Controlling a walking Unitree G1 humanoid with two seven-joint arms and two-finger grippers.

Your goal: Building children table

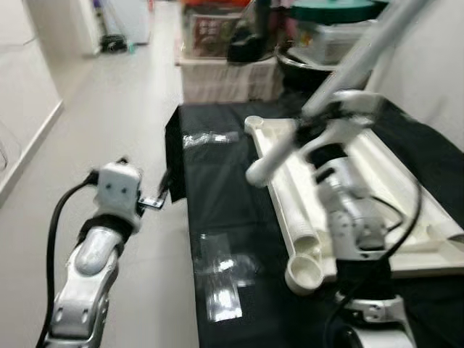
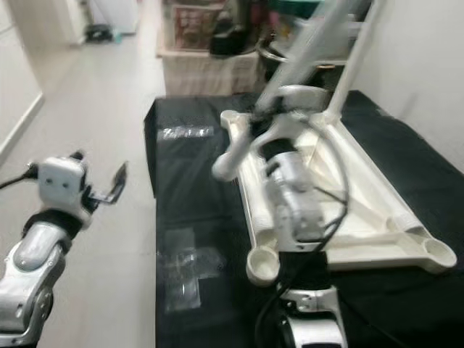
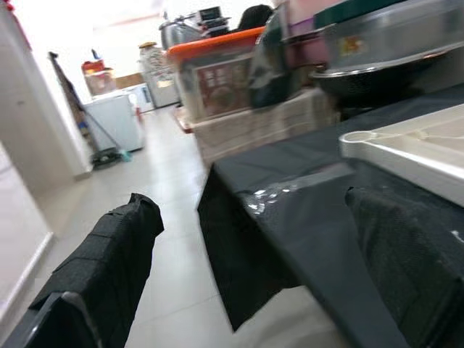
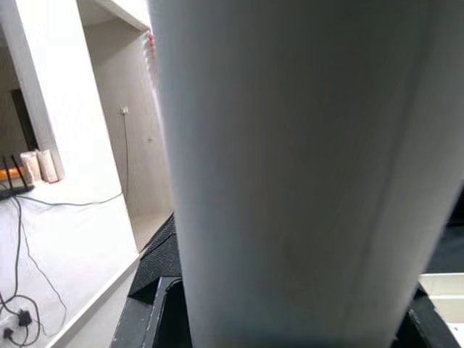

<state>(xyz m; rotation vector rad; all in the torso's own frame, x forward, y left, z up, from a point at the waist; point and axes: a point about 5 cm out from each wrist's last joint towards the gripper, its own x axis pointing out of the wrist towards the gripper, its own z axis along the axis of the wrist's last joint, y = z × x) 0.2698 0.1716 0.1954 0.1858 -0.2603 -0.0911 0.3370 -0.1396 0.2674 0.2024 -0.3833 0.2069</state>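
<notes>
My right gripper was up over the upturned white plastic children's table top, which lay flat on the black cloth-covered table w/ its underside up and round leg sockets at the corners. The fingers were clamped round a long white plastic tube leg: it ran slantwise from a rounded end just below and left of my fingers, through the grip, and up away to the far right. In the right wrist view that tube sat pressed close betw. the fingers, black pads just visible at either side of its base. The tube's low end hung above the table top's near-left rail, not touching as far as I could tell. A second white ribbed tube lay along that left rail, near the corner socket closest to me. My left gripper was out over the pale tiled floor, well left of the cloth edge, fingers spread apart and holding nothing; in the left wrist view both black fingers framed the cloth's hanging corner. A few strips of clear tape were stuck on the cloth betw. my two arms. Stacked storage boxes and bins stood beyond the far end of the table.
</notes>
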